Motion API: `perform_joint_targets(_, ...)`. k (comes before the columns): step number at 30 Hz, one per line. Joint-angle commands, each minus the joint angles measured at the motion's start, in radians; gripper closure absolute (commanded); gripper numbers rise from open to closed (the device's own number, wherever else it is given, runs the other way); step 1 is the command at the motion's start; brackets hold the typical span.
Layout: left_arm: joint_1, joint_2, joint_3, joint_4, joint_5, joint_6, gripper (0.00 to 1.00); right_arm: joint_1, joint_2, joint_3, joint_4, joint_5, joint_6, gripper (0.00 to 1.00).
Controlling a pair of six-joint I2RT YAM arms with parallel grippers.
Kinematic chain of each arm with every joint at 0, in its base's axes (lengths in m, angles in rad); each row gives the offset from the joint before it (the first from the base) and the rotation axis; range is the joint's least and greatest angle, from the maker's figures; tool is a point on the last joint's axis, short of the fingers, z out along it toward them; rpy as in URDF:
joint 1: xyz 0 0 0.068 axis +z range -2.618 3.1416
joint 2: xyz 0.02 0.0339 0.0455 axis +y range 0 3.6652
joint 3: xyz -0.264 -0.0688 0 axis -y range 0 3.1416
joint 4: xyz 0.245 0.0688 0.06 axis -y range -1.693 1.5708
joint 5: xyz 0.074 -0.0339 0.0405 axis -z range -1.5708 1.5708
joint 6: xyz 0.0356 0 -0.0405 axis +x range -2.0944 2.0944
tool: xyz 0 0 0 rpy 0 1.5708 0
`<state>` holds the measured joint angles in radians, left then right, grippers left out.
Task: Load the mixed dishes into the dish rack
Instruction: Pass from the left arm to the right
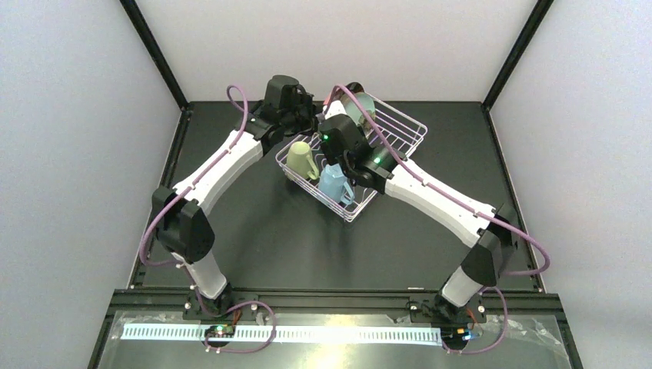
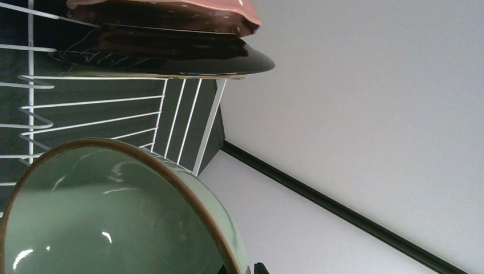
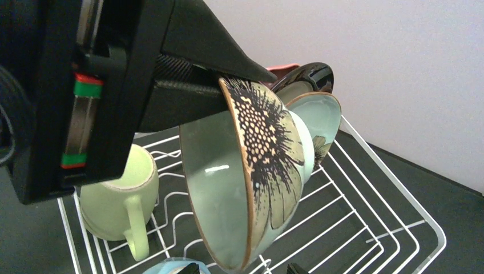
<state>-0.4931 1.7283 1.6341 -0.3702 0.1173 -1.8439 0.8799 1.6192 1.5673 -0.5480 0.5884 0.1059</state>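
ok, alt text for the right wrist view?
The left gripper pinches the rim of a tilted pale-green bowl with a dark flower pattern, over the white wire dish rack. A light yellow-green mug sits in the rack at left; plates stand on edge behind the bowl.

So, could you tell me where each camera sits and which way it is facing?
Top external: above and behind the bases, looking down on the dish rack; left arm and right arm show.
Left wrist: looks into the pale-green bowl, plates beyond; own fingers barely show.
Right wrist: looks across the rack at the left gripper clamping that bowl; own fingertips at the bottom.
Shared: both wrist views show the bowl.
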Motion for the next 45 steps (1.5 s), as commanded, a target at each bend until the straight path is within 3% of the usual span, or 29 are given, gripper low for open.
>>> perform_joint_targets(1, -0.006, -0.005, 0.065, 0.029, 0.029, -0.008, 0.99, 0.005, 0.026, 0.033, 0.039, 0.031, -0.016, 0.13)
perform_joint_targets(7, -0.007, -0.015, 0.067, 0.023, 0.037, -0.005, 0.99, 0.005, 0.054, 0.029, 0.072, 0.067, -0.033, 0.14)
perform_joint_targets(16, -0.006, -0.055, 0.065, -0.003, 0.041, 0.011, 0.99, -0.013, 0.089, 0.021, 0.126, 0.146, -0.052, 0.25)
perform_joint_targets(25, -0.005, -0.099, 0.037, -0.013, 0.048, 0.023, 0.99, -0.055, 0.095, -0.004, 0.157, 0.191, -0.019, 0.79)
perform_joint_targets(31, -0.014, -0.095, 0.036, -0.007, 0.056, 0.022, 0.99, -0.056, 0.105, -0.011, 0.154, 0.186, -0.002, 1.00)
perform_joint_targets(38, -0.018, -0.092, 0.035, -0.011, 0.060, 0.029, 0.98, -0.065, 0.089, -0.027, 0.171, 0.166, 0.003, 1.00)
perform_joint_targets(45, -0.019, -0.097, 0.019, -0.025, 0.066, 0.038, 0.92, -0.073, 0.068, -0.047, 0.202, 0.149, -0.002, 1.00)
